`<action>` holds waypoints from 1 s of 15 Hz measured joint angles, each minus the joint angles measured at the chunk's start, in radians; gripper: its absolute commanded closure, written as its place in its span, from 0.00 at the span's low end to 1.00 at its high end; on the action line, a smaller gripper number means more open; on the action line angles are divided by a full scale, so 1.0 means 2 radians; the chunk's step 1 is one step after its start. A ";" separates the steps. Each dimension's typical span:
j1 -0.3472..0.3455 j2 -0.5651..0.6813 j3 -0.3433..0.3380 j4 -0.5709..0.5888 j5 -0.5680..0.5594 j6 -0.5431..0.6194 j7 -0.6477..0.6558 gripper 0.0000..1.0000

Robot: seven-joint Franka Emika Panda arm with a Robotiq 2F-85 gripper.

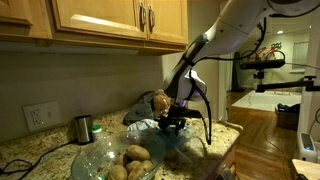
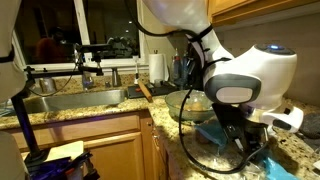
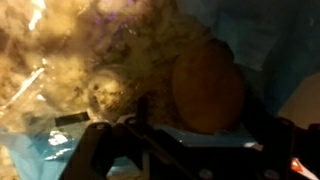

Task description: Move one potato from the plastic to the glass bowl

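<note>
My gripper (image 1: 173, 121) reaches down into the light-blue crinkly plastic container (image 3: 270, 40), which also shows in an exterior view (image 2: 222, 133). In the wrist view a brown potato (image 3: 207, 85) lies between my dark fingers (image 3: 200, 118). A small gap shows on its left side, so the jaws look open around it. The speckled counter shows to the left through the plastic. The large clear glass bowl (image 1: 95, 150) stands beside the plastic and holds several potatoes (image 1: 137, 156). It also shows behind the arm in an exterior view (image 2: 185, 100).
The granite counter (image 1: 30, 150) carries a metal cup (image 1: 83, 128) near the wall. Wooden cabinets (image 1: 110, 20) hang overhead. A sink (image 2: 70, 100) and a paper towel roll (image 2: 157, 67) lie beyond the bowl. The counter edge drops off close to the plastic.
</note>
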 measured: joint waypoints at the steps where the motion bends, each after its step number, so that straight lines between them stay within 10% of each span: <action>1: 0.001 0.000 0.000 0.002 -0.001 0.000 0.000 0.45; 4: 0.002 0.000 0.001 0.006 -0.001 0.000 0.001 0.62; 15: 0.010 -0.002 -0.007 0.005 -0.041 -0.001 0.021 0.63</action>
